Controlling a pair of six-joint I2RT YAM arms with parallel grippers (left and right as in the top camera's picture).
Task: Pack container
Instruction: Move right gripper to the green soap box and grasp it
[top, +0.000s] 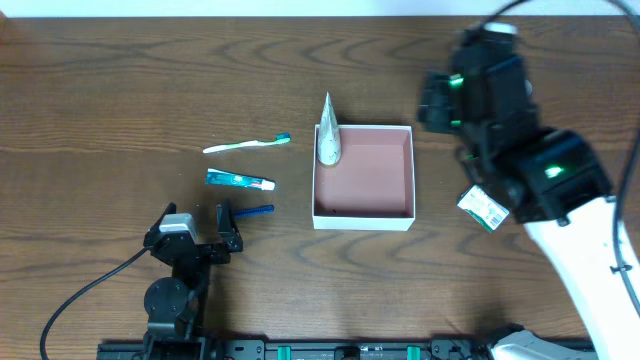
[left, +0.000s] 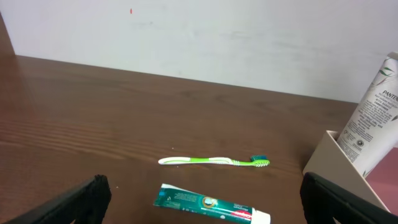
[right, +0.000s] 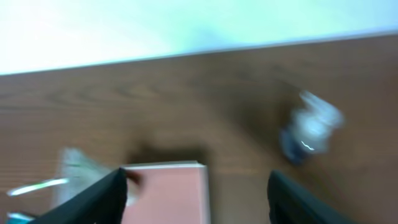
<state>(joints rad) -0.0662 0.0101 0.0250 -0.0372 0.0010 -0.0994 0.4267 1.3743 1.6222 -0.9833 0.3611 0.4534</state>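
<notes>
Container (top: 375, 175) just beside R jaws, prob. apart.

— What's underneath it all?
— A dark brown wooden surface (top: 120, 80), its grain running lengthwise, with a dull sheen.
— And past it?
— A plain pale wall (left: 199, 37) that meets the surface's far edge in a straight line.
— Anything on that wall?
— One tiny red speck (left: 130, 10), high up and towards the wall's left.
— The light?
— Soft and even. The wall looks bluish-white in the blurred right wrist view.
</notes>
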